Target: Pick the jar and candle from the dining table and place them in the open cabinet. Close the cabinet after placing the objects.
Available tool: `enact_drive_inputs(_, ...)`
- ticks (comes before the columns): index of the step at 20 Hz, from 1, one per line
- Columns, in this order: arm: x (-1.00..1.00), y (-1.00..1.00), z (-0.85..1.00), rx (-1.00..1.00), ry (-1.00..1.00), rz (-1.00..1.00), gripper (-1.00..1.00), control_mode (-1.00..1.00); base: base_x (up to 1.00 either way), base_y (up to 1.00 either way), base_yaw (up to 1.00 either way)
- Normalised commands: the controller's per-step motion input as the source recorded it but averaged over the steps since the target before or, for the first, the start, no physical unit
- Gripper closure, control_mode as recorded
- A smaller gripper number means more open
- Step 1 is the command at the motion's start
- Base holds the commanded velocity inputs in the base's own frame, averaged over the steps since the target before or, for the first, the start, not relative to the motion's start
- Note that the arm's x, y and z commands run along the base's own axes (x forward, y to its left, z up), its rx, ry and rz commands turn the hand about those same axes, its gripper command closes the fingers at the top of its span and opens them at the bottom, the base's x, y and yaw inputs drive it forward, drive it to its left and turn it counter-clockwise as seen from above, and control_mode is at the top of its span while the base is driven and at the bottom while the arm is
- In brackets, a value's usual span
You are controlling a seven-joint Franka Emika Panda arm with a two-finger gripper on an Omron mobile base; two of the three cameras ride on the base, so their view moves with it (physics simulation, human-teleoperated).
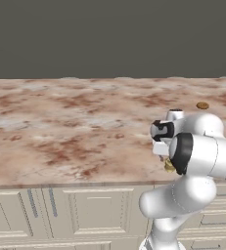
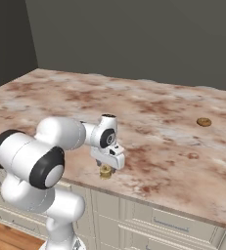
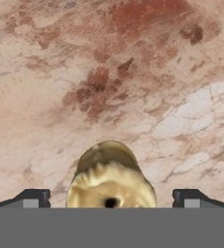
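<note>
The two-finger gripper (image 3: 111,199), jaws spread apart, straddles the tiny yellow cylindrical candle (image 3: 111,184) near the marbled stone dining table's (image 1: 60,136) front edge; it should descend centred before pinching.

The marbled reddish-brown and beige worktop (image 1: 75,132) fills the middle of the frame, with its cream panelled base along the bottom edge and a plain dark wall across the top. The white arm rises from the lower right, its hand (image 1: 167,158) low over the worktop's near edge, just above a small yellow candle (image 1: 169,167) that it partly hides. A small brown disc (image 1: 202,105) lies on the worktop at the upper right.
</note>
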Motion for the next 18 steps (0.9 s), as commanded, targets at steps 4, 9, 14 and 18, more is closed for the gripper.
enact_drive_inputs(4, 0.00, 0.00, -0.02, 0.00, 0.00, 0.00, -1.00, -1.00, 0.00, 0.00, 0.00)
enact_drive_inputs(9, 0.00, 0.00, -0.07, 0.00, 0.00, 0.00, -1.00, -1.00, 0.00, 0.00, 0.00)
enact_drive_inputs(14, 0.00, 0.00, -0.14, 0.00, 0.00, 0.00, -1.00, -1.00, 0.00, 0.00, 0.00)
enact_drive_inputs(18, 0.00, 0.00, -0.15, 0.00, 0.00, 0.00, -1.00, -1.00, 0.00, 0.00, 0.00)
